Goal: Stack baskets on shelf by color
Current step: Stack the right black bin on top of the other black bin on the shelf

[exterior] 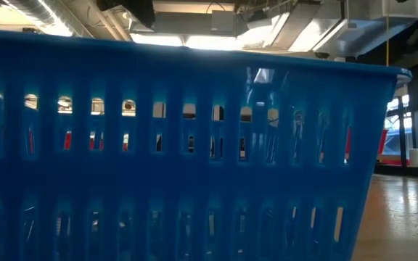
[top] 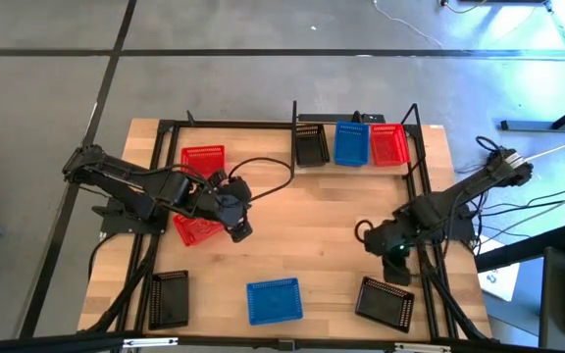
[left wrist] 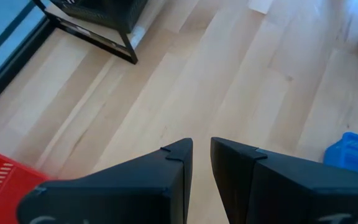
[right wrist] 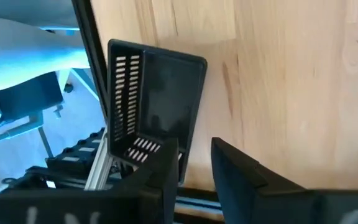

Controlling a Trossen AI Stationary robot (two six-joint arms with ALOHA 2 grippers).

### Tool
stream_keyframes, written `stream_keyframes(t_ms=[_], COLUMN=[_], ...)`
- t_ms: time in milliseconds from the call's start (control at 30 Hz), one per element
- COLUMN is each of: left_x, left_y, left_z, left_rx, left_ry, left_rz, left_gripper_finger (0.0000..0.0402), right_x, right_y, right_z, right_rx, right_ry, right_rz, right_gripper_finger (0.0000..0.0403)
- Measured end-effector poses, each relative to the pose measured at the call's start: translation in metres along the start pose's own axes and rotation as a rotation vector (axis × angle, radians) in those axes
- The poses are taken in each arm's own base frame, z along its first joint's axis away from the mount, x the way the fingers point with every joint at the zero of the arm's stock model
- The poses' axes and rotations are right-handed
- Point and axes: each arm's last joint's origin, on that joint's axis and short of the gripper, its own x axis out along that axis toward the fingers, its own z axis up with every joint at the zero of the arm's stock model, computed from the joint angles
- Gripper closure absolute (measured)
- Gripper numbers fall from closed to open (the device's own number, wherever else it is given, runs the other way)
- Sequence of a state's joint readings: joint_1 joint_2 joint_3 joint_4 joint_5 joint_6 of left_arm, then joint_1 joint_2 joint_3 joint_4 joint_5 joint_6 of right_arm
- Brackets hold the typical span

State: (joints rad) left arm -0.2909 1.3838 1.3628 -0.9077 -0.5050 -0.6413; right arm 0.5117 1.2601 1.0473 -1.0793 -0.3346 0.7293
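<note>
Baskets: black [top: 311, 143], blue [top: 351, 143] and red [top: 388, 144] stand side by side on the shelf [top: 416, 126] at the back of the table, just right of the middle [top: 312, 226]. Right gripper [right wrist: 194, 163], jaws narrowly parted and empty, hovers beside a near-right black basket [right wrist: 154, 99]. Left gripper [left wrist: 201, 152], jaws slightly apart and empty, hangs beside a red basket [top: 196, 229].

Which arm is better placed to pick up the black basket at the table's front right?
The right. Its gripper hangs just behind that black basket, jaws apart, and its wrist view shows the basket right ahead. The left gripper sits far across the table, by the red baskets.
</note>
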Motion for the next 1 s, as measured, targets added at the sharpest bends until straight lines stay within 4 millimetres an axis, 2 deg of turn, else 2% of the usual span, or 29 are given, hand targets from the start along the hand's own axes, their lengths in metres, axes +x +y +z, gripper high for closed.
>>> stream_keyframes(t_ms=[167,333,567,733,1000], left_x=[-0.001,-0.004,-0.009,-0.010,-0.011], left_y=[-0.001,-0.008,-0.015,-0.017,-0.018], left_z=[-0.001,-0.005,-0.010,-0.012,-0.012], left_rx=[0.008,0.122,0.173,0.183,0.184], left_ry=[0.001,0.022,0.045,0.046,0.046], left_rz=[-0.006,-0.063,-0.123,-0.132,-0.132], left_gripper_finger=[0.0351,0.0351,0.0351,0.0351,0.0351], right_x=[0.014,0.030,0.064,0.085,0.105], right_y=[0.004,0.012,0.021,0.020,0.016], right_z=[0.011,0.019,0.025,0.028,0.033], right_rx=[0.044,0.083,0.125,0.121,0.102], right_ry=[0.006,0.034,0.097,0.125,0.171], right_rz=[0.001,0.022,-0.038,-0.118,-0.176], right_gripper_finger=[0.0309,0.0309,0.0309,0.0309,0.0309])
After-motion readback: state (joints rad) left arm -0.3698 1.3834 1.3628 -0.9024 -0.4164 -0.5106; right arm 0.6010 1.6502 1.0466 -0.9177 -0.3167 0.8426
